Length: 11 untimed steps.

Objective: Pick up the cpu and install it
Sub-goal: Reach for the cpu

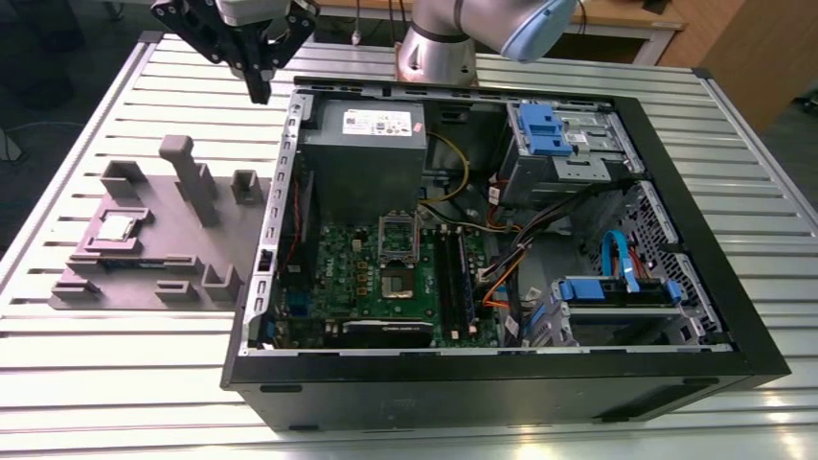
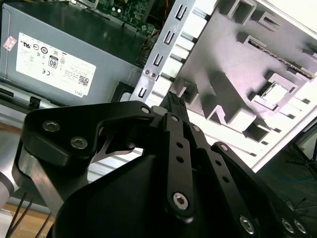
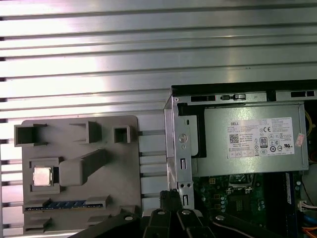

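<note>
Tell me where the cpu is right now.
The cpu sits in a recess of the grey fixture block, at the exterior view's left of the open computer case.

Arm: silver-grey tubular metal arm (image 1: 435, 48), smooth and round
Joint: pale blue rounded joint cap (image 1: 537, 29)
Gripper: matte black two-finger linkage gripper (image 2: 174, 101), flat angular bars narrowing to slim tips
Fasteners: silver hex-socket screws (image 2: 181, 200) and small round holes along the black links
</note>
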{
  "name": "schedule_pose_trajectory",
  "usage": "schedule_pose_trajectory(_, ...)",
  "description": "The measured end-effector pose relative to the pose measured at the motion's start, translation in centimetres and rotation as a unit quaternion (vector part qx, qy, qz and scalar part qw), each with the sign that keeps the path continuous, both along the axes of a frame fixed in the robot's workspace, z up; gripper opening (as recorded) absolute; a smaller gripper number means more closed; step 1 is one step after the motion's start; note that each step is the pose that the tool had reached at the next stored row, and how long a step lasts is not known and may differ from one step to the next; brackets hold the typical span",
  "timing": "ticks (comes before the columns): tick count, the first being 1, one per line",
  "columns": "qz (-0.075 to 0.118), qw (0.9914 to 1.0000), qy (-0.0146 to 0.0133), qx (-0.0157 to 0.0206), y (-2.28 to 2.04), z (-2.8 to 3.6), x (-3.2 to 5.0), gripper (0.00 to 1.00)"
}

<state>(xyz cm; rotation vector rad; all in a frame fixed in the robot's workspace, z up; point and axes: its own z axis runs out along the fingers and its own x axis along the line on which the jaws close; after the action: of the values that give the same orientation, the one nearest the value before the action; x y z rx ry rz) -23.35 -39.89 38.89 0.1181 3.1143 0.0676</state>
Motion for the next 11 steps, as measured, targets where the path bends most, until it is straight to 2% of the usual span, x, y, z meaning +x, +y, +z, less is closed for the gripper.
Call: schedule_pose_trajectory(11,0.0,1.0,0.0,0.0,0.0,-0.04,-0.88,0.11)
